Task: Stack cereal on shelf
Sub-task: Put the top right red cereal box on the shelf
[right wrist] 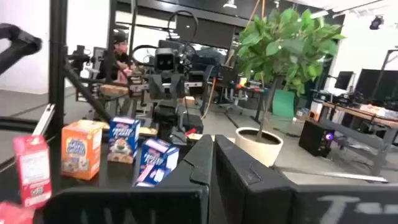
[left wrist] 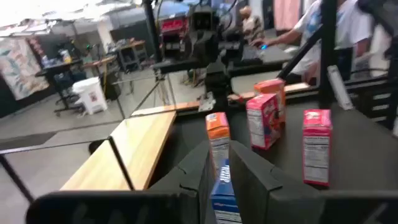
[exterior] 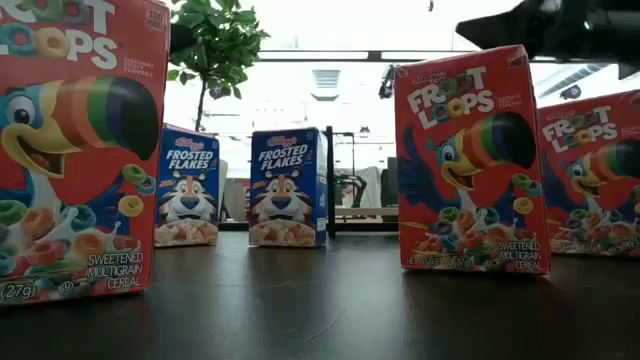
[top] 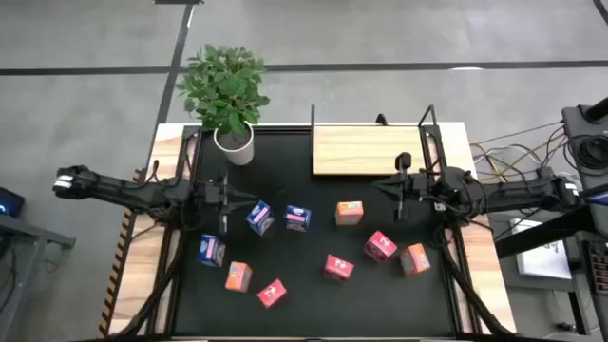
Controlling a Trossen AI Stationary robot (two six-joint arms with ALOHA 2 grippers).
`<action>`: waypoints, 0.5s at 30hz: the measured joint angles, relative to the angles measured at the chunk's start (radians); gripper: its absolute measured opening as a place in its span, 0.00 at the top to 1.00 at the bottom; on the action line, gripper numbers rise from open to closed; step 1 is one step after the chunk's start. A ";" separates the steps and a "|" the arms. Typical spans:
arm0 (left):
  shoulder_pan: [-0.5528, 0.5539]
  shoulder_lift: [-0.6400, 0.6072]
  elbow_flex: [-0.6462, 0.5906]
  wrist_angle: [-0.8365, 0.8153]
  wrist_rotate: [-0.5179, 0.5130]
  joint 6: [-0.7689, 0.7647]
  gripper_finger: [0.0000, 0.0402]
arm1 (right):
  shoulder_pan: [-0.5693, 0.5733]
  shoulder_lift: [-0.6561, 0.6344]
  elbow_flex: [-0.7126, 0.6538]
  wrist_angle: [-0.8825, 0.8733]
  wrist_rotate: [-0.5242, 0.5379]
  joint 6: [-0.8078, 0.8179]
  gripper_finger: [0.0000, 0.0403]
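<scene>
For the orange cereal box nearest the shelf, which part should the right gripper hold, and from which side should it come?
Judging from the high view, the orange box stands apart from its neighbours, below the shelf. The right gripper would probably do best coming down from above and closing on two opposite flat side faces, which look free of other boxes.

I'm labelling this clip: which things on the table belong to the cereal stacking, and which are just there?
Job:
- cereal boxes, e.g. a blue one, an orange one, a red one; nine loose on the tabletop
- shelf, nothing on it
- left gripper and right gripper, both over the table

Just there:
- plant in its white pot
</scene>
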 joint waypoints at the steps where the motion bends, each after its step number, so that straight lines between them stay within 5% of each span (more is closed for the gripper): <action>1: 0.000 -0.028 -0.019 -0.001 0.003 0.000 0.89 | 0.000 -0.015 -0.022 0.012 -0.003 -0.001 0.98; 15: -0.001 -0.193 -0.109 0.004 0.006 -0.013 0.89 | 0.000 -0.069 -0.019 -0.047 0.033 0.069 0.98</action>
